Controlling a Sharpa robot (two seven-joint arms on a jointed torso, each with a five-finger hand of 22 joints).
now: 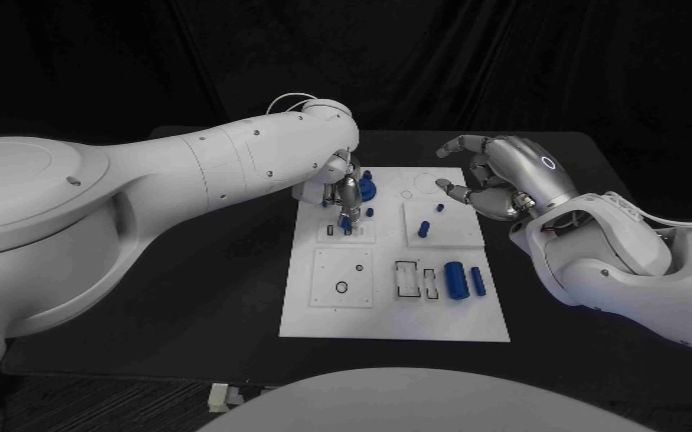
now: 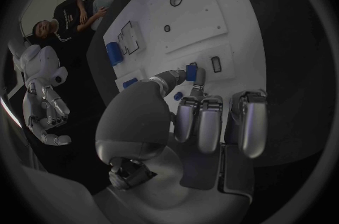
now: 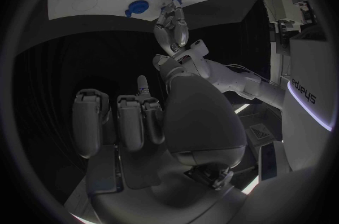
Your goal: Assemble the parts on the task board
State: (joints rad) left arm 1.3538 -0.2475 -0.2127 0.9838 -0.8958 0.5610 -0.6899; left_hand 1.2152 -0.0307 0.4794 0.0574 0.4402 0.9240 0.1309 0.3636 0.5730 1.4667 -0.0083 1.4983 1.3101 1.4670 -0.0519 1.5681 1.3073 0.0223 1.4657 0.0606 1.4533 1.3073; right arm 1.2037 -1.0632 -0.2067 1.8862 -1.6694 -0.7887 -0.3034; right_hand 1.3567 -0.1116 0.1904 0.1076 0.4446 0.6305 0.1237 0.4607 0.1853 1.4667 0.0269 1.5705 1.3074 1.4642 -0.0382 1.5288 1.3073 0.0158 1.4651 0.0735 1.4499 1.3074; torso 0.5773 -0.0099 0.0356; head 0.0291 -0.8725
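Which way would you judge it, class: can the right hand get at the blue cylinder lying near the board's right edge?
Probably yes. The right hand hovers open beside the task board, and the blue cylinder lies uncovered near that edge, with the left hand busy farther up.

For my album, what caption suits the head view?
Left hand pinches a blue part over the board; right hand hovers.

A black curtain point(image 1: 433, 42) hangs in folds behind the far edge of the black bench point(image 1: 216, 282). The room around is dark, with grey floor point(image 1: 87, 397) at near left.
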